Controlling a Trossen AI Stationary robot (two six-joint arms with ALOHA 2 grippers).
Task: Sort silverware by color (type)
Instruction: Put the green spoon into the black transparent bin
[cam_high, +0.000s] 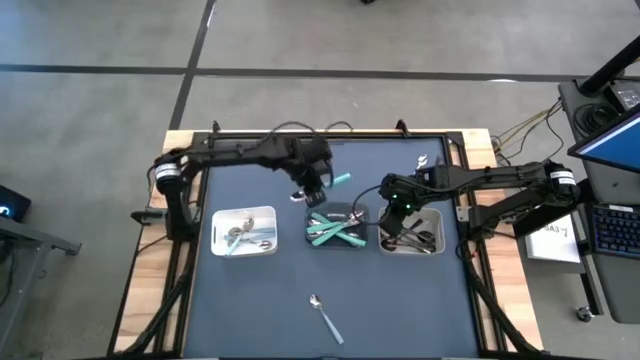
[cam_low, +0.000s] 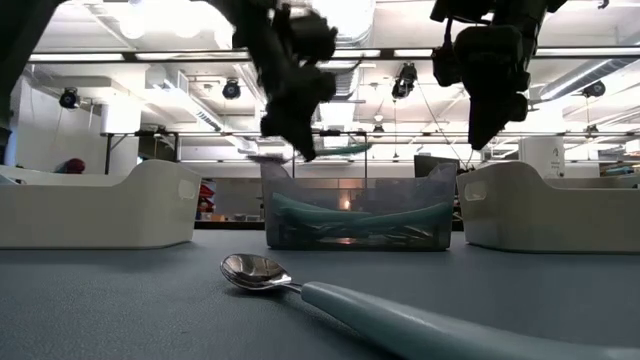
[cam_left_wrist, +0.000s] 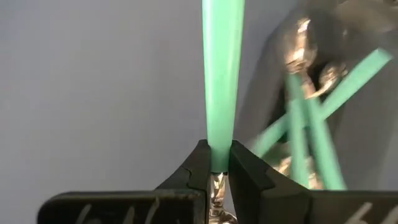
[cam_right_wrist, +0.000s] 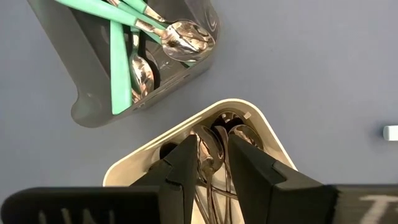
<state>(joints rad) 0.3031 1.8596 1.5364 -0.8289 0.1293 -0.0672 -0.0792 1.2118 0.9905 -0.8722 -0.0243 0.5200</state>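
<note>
Above the grey tray (cam_high: 357, 243), left gripper (cam_high: 316, 190) clamping teal-handled utensil (cam_high: 340, 180).

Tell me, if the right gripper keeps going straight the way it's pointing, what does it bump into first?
Probably the spoons in the white tray; the right gripper points right down into it.

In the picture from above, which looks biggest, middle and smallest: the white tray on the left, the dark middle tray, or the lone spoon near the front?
1. White rectangular tray, largest.
2. Dark rectangular middle tray, slightly smaller.
3. Lone teal-handled spoon, smallest.
</note>
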